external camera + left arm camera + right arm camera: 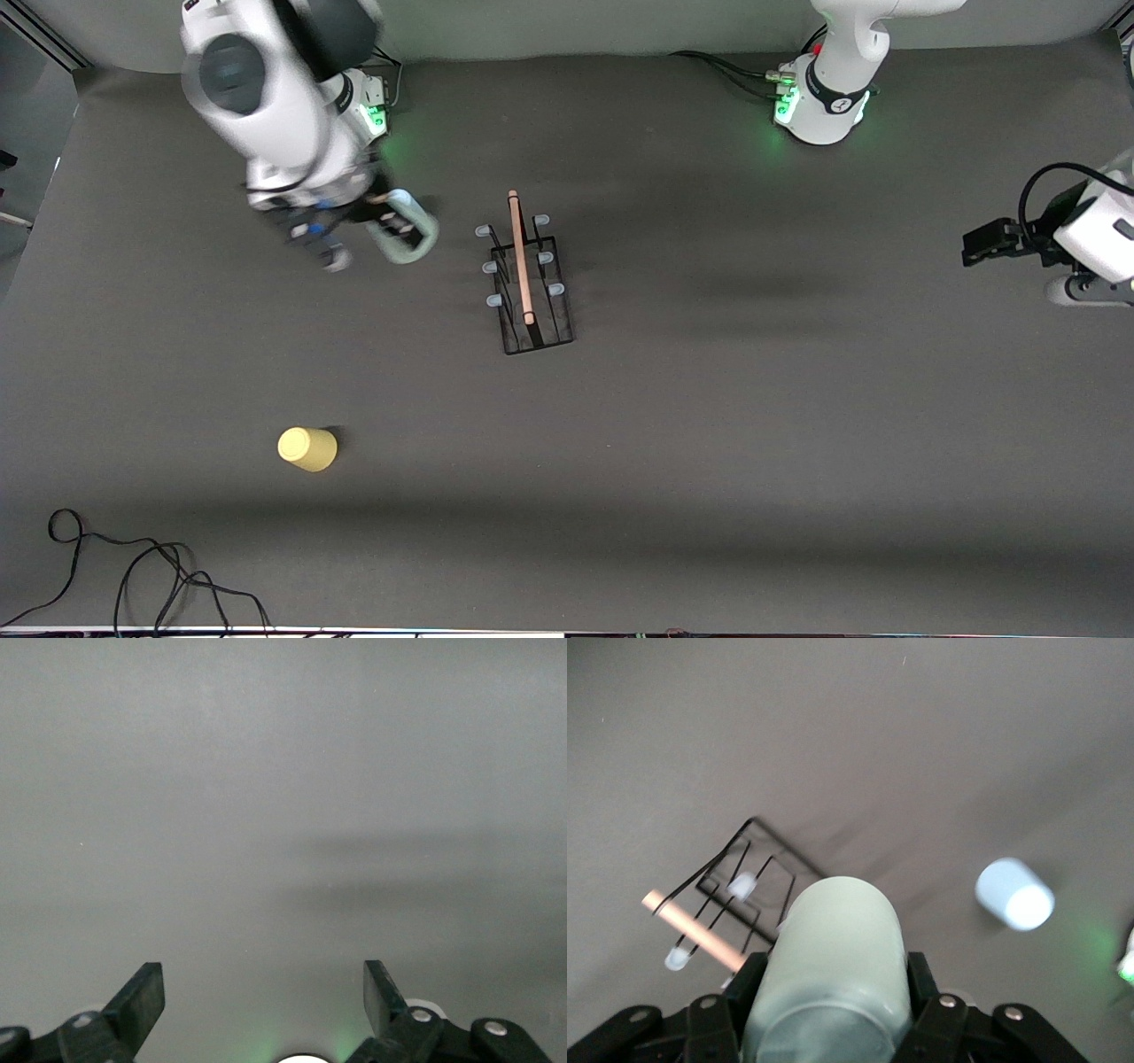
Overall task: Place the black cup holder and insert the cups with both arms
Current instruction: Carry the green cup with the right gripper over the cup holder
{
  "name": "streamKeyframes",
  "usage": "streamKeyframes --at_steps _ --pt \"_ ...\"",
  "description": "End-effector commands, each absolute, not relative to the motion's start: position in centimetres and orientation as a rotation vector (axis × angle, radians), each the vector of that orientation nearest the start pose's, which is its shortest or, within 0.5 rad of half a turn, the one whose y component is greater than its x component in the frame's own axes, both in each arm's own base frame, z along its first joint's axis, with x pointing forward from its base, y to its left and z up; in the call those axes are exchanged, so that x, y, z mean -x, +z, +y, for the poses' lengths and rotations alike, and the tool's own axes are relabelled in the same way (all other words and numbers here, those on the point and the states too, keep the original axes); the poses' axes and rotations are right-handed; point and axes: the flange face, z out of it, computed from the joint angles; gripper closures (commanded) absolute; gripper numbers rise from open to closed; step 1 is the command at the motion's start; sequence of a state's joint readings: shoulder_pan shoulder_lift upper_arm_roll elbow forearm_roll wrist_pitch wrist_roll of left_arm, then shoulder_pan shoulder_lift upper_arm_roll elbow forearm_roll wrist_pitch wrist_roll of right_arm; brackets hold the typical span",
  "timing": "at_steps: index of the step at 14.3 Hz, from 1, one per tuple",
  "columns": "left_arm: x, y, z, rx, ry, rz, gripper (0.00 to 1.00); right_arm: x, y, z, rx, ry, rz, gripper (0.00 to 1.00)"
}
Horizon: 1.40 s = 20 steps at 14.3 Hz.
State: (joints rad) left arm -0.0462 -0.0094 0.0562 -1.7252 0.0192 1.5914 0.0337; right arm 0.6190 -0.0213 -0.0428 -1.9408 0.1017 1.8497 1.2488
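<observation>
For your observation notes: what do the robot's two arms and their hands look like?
Both arms are white and rounded with dark bands. The right arm carries a large dark round cap. The left hand is black and blocky, with a black cable looping above it. The right hand has black fingers with silver screws.

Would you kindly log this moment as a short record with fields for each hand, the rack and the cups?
right hand: shut on the pale green cup, held in the air beside the rack toward the right arm's end
left hand: open, waiting over bare table at the left arm's end
black cup holder: upright mid-table, pegs empty
yellow cup: on the table, nearer the front camera than the rack
light blue cup: on the table, seen whole only in the right wrist view
</observation>
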Motion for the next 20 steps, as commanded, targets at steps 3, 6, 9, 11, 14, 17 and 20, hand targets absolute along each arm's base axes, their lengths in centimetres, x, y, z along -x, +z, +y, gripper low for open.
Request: streamKeyframes --at_steps 3,6,9,11,14,17,20 --pt "-54.9 57.2 -0.3 3.128 0.128 0.069 0.00 -41.0 42.3 34.2 2.914 0.189 1.170 0.79" --pt "-55.1 56.1 -0.2 3.126 0.166 0.078 0.00 -39.8 38.8 34.6 2.898 0.162 1.192 0.79" --pt "-55.3 56.1 0.0 3.127 0.154 0.086 0.00 -38.9 35.9 35.0 2.906 0.151 1.175 0.79" --pt "-55.4 56.1 -0.1 3.128 0.145 0.088 0.00 -38.6 34.0 35.6 2.929 0.162 1.173 0.79" --pt "-55.4 56.0 0.0 3.128 0.144 0.086 0.00 -38.6 31.4 36.3 2.939 0.162 1.178 0.79" --pt "-55.4 56.0 -0.1 3.128 0.144 0.088 0.00 -38.4 29.5 37.2 2.918 0.147 1.230 0.40" --pt "-55.5 56.0 -0.2 3.128 0.142 0.090 0.00 -38.8 31.9 37.0 2.904 0.146 1.231 0.00"
